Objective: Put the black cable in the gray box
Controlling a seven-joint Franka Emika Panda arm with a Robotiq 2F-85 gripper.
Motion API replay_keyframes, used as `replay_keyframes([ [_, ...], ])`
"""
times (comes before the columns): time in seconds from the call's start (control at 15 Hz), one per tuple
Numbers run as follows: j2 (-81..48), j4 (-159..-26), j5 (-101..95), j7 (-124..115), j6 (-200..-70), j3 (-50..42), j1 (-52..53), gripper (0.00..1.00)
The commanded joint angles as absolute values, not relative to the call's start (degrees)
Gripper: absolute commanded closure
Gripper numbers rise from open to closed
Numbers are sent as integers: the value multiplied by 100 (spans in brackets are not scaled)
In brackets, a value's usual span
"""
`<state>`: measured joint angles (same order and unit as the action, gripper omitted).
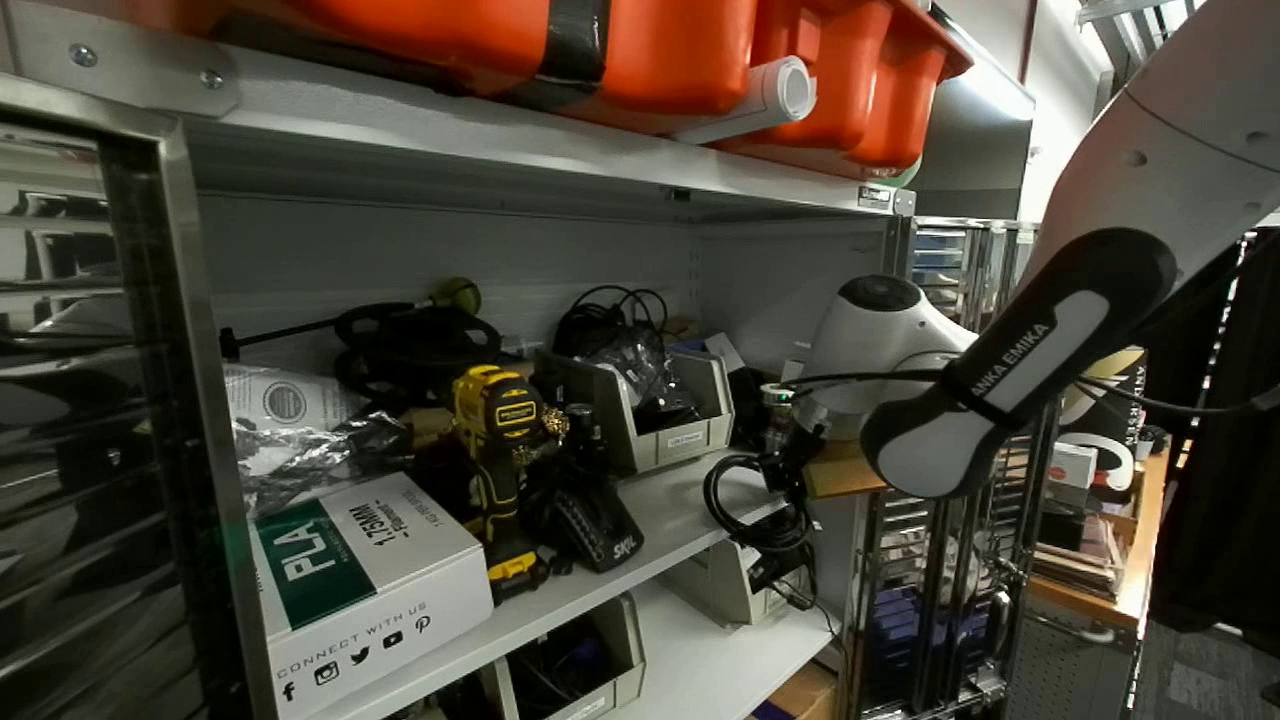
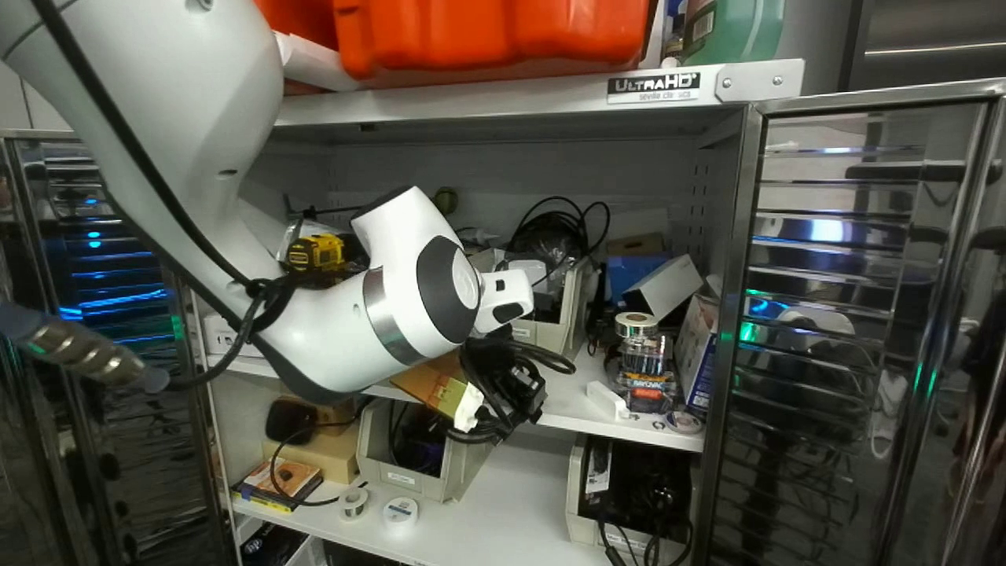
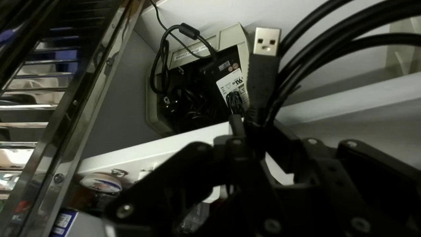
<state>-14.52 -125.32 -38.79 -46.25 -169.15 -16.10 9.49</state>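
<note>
Gripping the black cable (image 3: 361,23) near its silver-tipped USB plug (image 3: 263,75), the end effector (image 3: 258,130) has its dark fingers (image 3: 237,126) clamped on it, with more of the cable bunched in loops to one side. In both exterior views the cable hangs in the air in front of the cabinet (image 2: 487,104), outside the bins. Past the plug, in the wrist view, a gray box (image 3: 230,38) with a label on its wall holds a black power adapter (image 3: 209,70) and tangled dark cords, one looping over the rim. In an exterior view the lower shelf (image 2: 511,511) carries a left-hand bin (image 2: 405,479) and a right-hand bin (image 2: 585,533), both gray. On the upper shelf (image 1: 660,515) stands another gray bin (image 1: 655,450), filled with cords and clear plastic, near a yellow and black drill (image 1: 495,470), a black SKIL item (image 1: 600,530) and a white PLA box (image 1: 370,620). Orange tubs (image 1: 650,60) sit on top of the cabinet, and off to its side is a wooden bench (image 1: 1085,602)
</note>
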Motion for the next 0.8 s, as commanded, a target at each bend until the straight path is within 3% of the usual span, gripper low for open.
replay_keyframes([
  [0.0, -957, -12853, -4973, -5484, -17327, -2171, 1332, 79],
  [0.73, -535, -11900, -8298, -8194, -17204, -2391, 1583, 80],
])
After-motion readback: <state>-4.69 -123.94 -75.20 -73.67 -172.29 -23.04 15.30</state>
